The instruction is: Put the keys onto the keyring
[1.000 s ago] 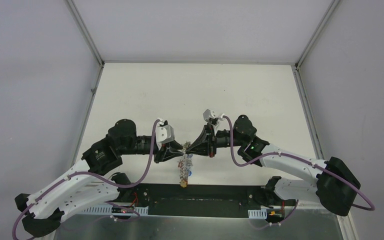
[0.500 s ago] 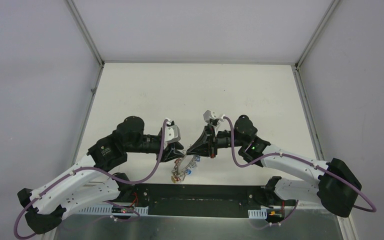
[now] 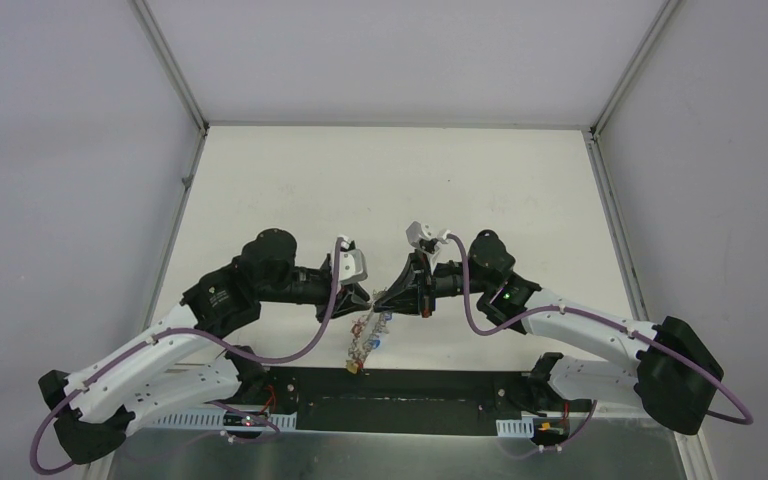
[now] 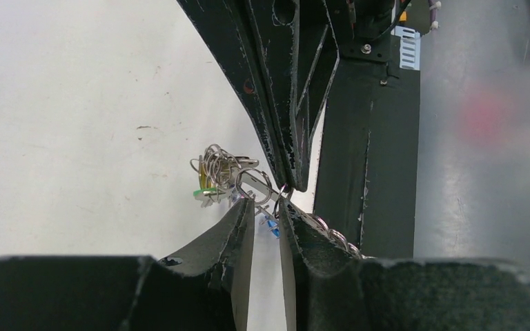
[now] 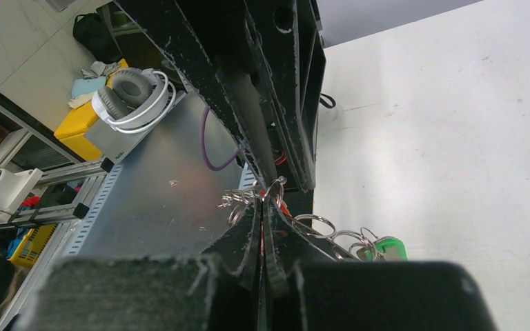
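Dangling keyring [image 3: 365, 338], tail pointing nearward

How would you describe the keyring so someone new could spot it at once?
Start at the white table and find the spot near its front edge where the left gripper and right gripper meet tip to tip. The keyring trails from that spot: the only tangle of silver rings and small coloured tags there.
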